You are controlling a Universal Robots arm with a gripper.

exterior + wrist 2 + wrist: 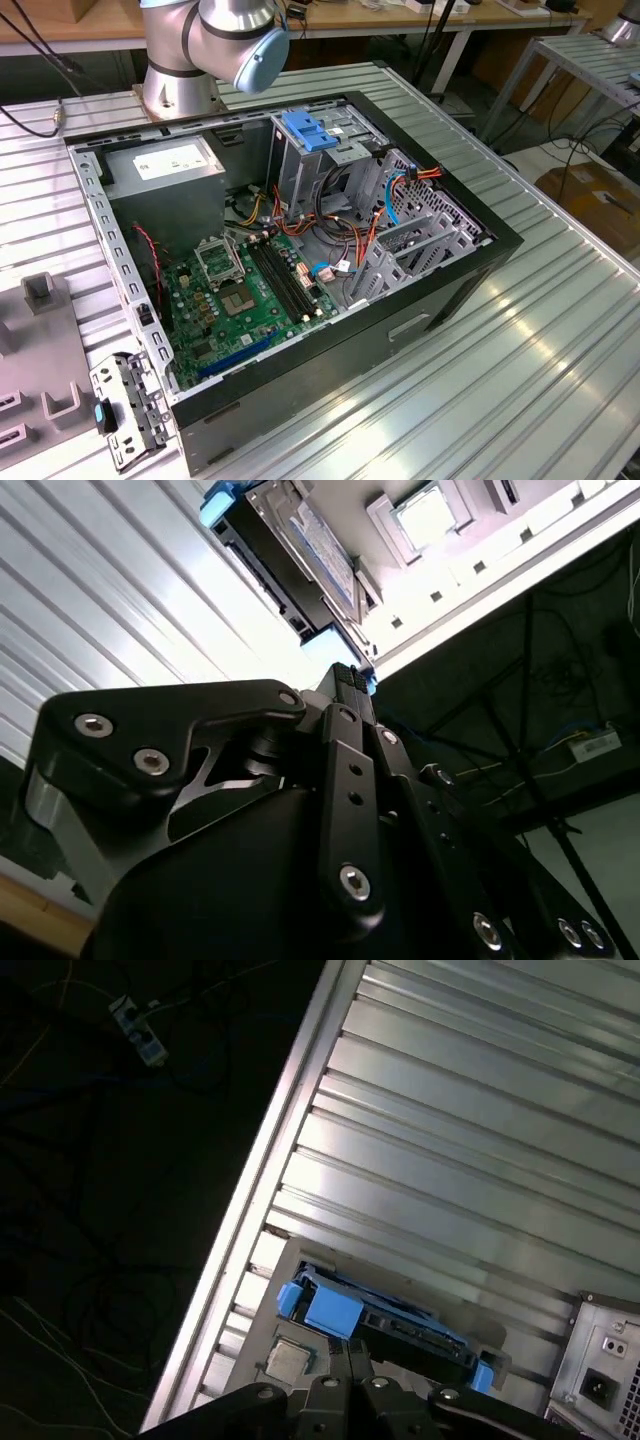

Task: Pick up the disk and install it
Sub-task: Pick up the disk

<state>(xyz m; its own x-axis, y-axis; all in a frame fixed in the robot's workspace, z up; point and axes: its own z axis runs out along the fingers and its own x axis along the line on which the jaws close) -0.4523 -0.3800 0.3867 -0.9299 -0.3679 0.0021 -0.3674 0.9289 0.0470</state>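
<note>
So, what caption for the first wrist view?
End effector near the disk resting on a grey fixture on the slatted table.

Exterior view: open case [330, 395] sits on the table [520, 330], with the arm base [180, 85] behind it, toward the exterior view's left. Inside the case, the power supply box [165, 160] is in the far corner at the exterior view's left. The motherboard [240, 300] lies on the floor before it, and the drive cage [300, 170] stands to the box's right. A loose bracket [125, 410] lies just beside the case's near corner. Both wrist views: disk [400, 1328] [300, 555] lies on a fixture plate [262, 1332] near the table's edge, gripper [350, 1348] [345, 677] just beside it; contact not discernible.
</note>
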